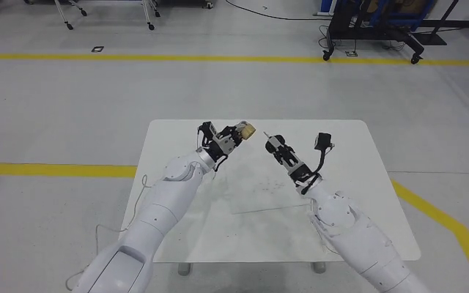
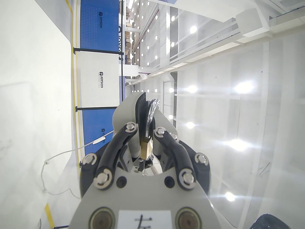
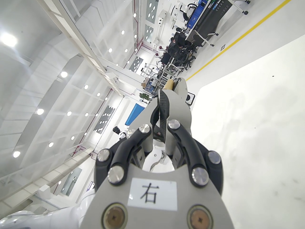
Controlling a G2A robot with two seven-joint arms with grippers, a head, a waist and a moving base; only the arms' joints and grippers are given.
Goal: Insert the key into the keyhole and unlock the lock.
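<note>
Two grippers: both are raised above the table (image 1: 352, 220), facing each other, tips near but apart.
Left gripper (image 1: 238, 134): pinching the brass lock (image 1: 248, 130), whose body sticks out past the fingers while the silver shackle (image 2: 152, 110) reaches the fingertips.
Right gripper (image 1: 272, 141): pressed together on a small dark piece that I take to be the key (image 3: 157, 132); its thin blade shows past the fingertips.
Deciding relation: the lock lies just ahead of the right gripper, toward the robot's left and a little farther out.
Axis: the right gripper points past the far side of the lock, so the gap does not look closable by a short straight push.
Keyhole: I cannot tell which way it faces.
In the way: nothing shows between the two tips.
Judgement: alignment of blade and keyhole decides the insertion.
</note>
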